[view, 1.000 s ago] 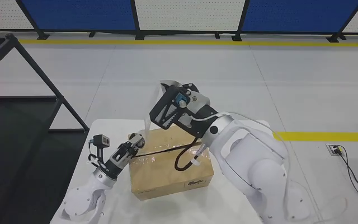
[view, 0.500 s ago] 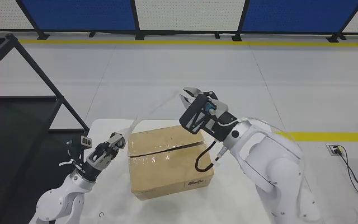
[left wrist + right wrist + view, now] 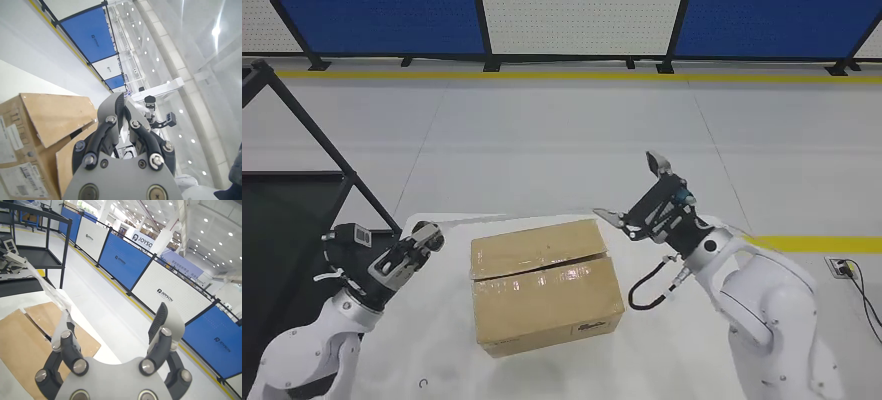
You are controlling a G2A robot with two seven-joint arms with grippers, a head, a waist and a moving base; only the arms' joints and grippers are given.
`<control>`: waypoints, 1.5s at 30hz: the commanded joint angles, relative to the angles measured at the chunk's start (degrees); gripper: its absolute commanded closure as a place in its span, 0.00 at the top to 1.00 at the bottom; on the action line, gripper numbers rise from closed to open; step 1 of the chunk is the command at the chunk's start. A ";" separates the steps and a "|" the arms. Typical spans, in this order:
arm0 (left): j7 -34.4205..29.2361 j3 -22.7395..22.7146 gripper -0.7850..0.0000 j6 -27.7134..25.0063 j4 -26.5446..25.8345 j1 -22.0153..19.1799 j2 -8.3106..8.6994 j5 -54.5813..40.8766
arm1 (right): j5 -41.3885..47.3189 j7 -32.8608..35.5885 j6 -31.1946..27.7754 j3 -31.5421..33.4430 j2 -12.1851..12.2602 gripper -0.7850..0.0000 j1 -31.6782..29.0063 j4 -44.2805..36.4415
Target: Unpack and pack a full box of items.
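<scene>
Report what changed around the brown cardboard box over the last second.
The left gripper, shut on a clear tape strip, drew back leftward off the brown cardboard box. The right gripper swung off the box to the right and stands open, the strip stuck to one finger. The tape now stretches between them. The box stayed put.

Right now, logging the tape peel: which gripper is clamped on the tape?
The left gripper: it is shut on the tape. The right gripper stands wide open, and the tape merely sticks to it.
</scene>
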 commanded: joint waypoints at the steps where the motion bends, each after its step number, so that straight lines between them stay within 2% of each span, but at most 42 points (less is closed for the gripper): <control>1: 0.34 0.22 0.00 0.74 -0.26 -0.97 0.17 2.59 | 1.25 1.65 1.41 0.32 0.05 1.00 -0.20 -0.30; 13: 1.95 2.20 0.00 1.34 0.14 -3.36 0.40 4.11 | 0.73 1.26 -0.95 0.18 1.03 1.00 -1.86 -1.66; 18: 4.47 2.20 0.00 1.40 -0.30 -3.00 0.43 4.93 | 2.56 4.09 1.06 0.59 1.25 1.00 -2.08 -1.50; 25: 4.76 3.00 0.00 0.90 -0.89 -2.23 0.54 6.02 | 3.77 8.53 1.82 -0.26 1.58 1.00 -1.97 -3.36; 33: 5.85 4.06 0.00 0.07 -2.29 1.31 0.58 8.34 | 3.77 8.53 1.82 -0.26 1.58 1.00 -1.97 -3.36; 41: 6.77 4.37 0.00 1.08 -4.40 7.10 0.60 9.38 | 5.23 6.49 7.37 0.72 1.75 1.00 -3.29 -3.99; 45: 8.23 4.64 0.00 1.55 -5.22 9.59 0.56 10.72 | 6.05 7.43 7.39 -0.62 1.81 1.00 -2.92 -3.08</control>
